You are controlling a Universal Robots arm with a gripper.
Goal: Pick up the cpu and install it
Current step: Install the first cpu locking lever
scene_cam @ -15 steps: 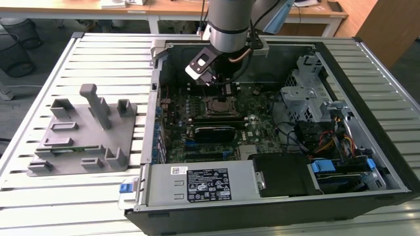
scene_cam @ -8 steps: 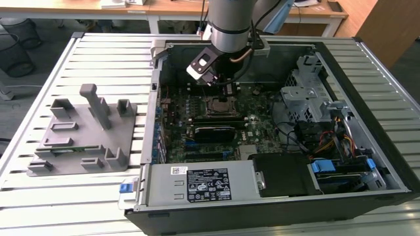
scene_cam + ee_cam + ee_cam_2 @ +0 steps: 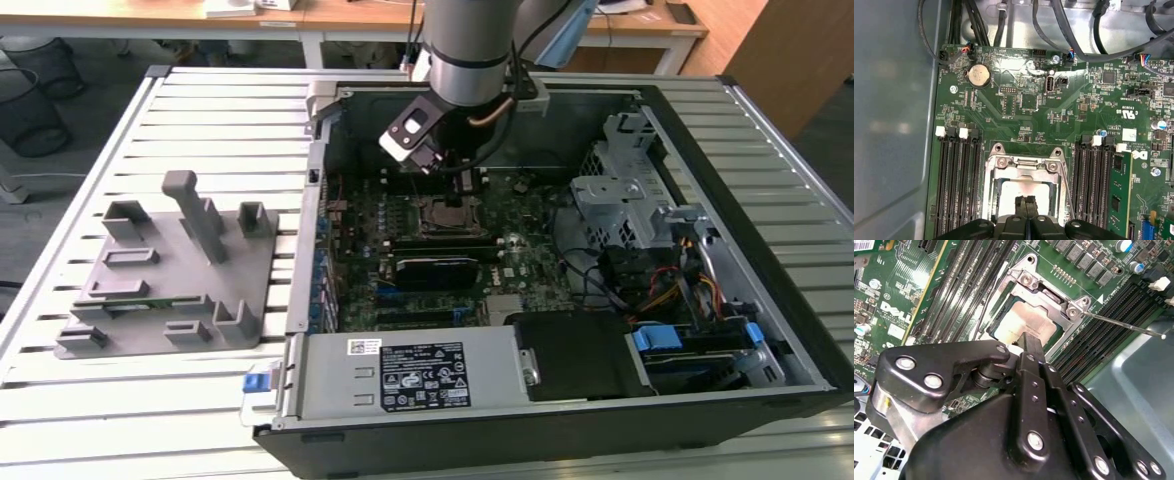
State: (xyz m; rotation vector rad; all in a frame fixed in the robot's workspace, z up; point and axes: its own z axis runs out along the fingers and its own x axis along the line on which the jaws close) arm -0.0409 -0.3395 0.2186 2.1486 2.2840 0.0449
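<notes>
light: bright, even | glare: cpu (image 3: 1021, 189) top washed white | shadows: soft

A slatted metal table (image 3: 200, 110) carries an open computer case (image 3: 534, 440) and, apart on the exterior view's left, a grey fixture (image 3: 174, 285).

My arm (image 3: 470, 45) stands nearly upright directly above the cpu (image 3: 1021, 320). The gripper (image 3: 1030, 337) points straight down at the cpu's metal plate, its two fingers (image 3: 1021, 207) pressed together. I cannot tell whether the tips touch the plate.
</notes>
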